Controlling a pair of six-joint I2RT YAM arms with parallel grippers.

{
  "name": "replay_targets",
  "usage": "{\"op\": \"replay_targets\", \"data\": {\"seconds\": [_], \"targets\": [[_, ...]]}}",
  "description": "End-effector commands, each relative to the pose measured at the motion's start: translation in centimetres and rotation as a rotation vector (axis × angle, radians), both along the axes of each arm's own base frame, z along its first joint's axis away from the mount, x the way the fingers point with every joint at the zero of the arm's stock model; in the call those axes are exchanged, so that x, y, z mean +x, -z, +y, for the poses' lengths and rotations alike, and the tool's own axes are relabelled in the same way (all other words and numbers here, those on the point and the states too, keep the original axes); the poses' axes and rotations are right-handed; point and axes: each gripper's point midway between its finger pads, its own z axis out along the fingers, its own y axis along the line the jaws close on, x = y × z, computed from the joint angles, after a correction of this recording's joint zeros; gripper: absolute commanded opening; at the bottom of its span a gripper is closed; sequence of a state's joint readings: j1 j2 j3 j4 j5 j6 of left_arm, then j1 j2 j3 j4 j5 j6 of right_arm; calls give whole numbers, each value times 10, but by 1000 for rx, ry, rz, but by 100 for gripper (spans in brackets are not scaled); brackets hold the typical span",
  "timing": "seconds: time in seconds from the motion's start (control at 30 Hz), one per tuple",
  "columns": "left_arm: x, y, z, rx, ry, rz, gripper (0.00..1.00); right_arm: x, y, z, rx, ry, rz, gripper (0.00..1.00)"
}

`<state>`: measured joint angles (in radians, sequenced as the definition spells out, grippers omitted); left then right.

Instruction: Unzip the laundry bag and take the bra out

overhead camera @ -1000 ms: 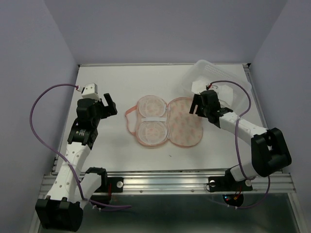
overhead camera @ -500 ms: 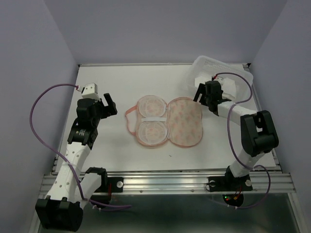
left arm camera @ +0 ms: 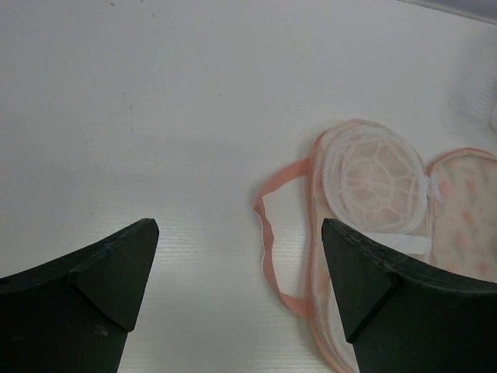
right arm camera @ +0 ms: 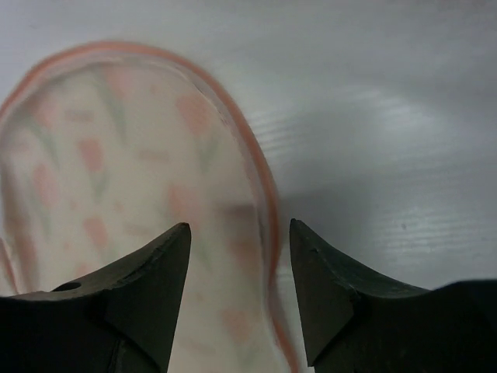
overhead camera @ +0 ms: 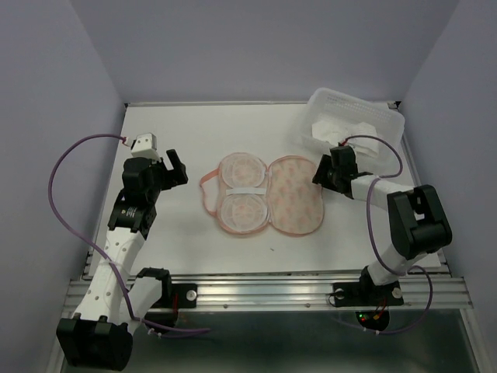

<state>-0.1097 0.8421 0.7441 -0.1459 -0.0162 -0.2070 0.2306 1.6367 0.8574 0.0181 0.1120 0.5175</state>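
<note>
The laundry bag [overhead camera: 268,194] lies unzipped and spread flat mid-table, its white mesh-lined half on the left and its printed half on the right. Its pink loop [left arm camera: 268,233] trails off the left side. The bra [overhead camera: 332,128], a small white soft piece, rests inside the clear tub [overhead camera: 390,124] at the back right. My right gripper [overhead camera: 322,172] hovers open at the upper right edge of the bag [right arm camera: 116,155], and the pink rim [right arm camera: 260,186] runs under the gap between its fingers. My left gripper [overhead camera: 177,167] stands wide open left of the bag, holding nothing.
The clear plastic tub stands against the back right corner, close behind my right wrist. Side walls close in the table on the left and right. A purple cable loops from each arm.
My right gripper has come away from the tub, down to the bag's right edge, and its jaws have narrowed. The tilted tub has settled flat. The left arm is still.
</note>
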Motion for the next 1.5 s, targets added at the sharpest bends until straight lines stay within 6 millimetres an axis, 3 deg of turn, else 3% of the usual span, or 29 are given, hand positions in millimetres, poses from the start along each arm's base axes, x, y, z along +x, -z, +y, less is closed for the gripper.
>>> {"op": "replay_targets", "data": {"seconds": [0.0, 0.17, 0.43, 0.5, 0.6, 0.7, 0.73, 0.83, 0.87, 0.93, 0.97, 1.07, 1.1, 1.17, 1.2, 1.3, 1.33, 1.47], "targets": [[3, -8, -1, 1, 11, -47, 99, -18, 1, -7, -13, 33, 26, 59], [3, -9, -1, 1, 11, -50, 99, -34, 19, -7, -2, 30, 83, 51], [2, -9, 0, 3, 10, -52, 99, -52, 31, -4, -29, -8, 130, 28], [2, -10, 0, 2, 10, -54, 99, -53, 32, -4, -36, -14, 138, 14], [2, -10, 0, 4, 9, -55, 99, -50, 28, -4, -54, -13, 131, 3], [2, -10, 1, 6, 3, -54, 99, -42, 6, 0, -84, -29, 90, 1], [2, -10, 1, 6, 4, -55, 99, -31, -18, 7, -83, -41, 33, 1], [2, -9, 1, 6, 3, -52, 99, -24, -62, 16, -130, -82, -41, 1], [2, -9, 1, 8, 3, -52, 99, -12, -91, 24, -123, -97, -97, 1], [2, -9, 1, 7, 5, -52, 99, -10, -115, 31, -146, -139, -115, 1], [2, -9, 1, 7, 5, -52, 99, 0, -142, 42, -136, -161, -161, 1], [2, -8, 1, 10, 4, -48, 99, 5, -151, 58, -151, -220, -131, 1], [2, -7, 1, 9, 4, -46, 99, 10, -167, 70, -132, -249, -157, 1], [3, -6, 2, 10, 1, -43, 99, 12, -164, 87, -134, -286, -142, 1], [3, -6, 2, 13, -2, -42, 99, 16, -175, 96, -124, -300, -167, 1], [3, -4, 2, 12, -2, -37, 99, 16, -175, 124, -128, -356, -171, 1], [3, -4, 2, 12, 0, -37, 99, 19, -185, 133, -123, -370, -193, 1], [4, -4, 1, 12, 3, -36, 99, 11, -175, 170, -137, -451, -175, 1]]}}
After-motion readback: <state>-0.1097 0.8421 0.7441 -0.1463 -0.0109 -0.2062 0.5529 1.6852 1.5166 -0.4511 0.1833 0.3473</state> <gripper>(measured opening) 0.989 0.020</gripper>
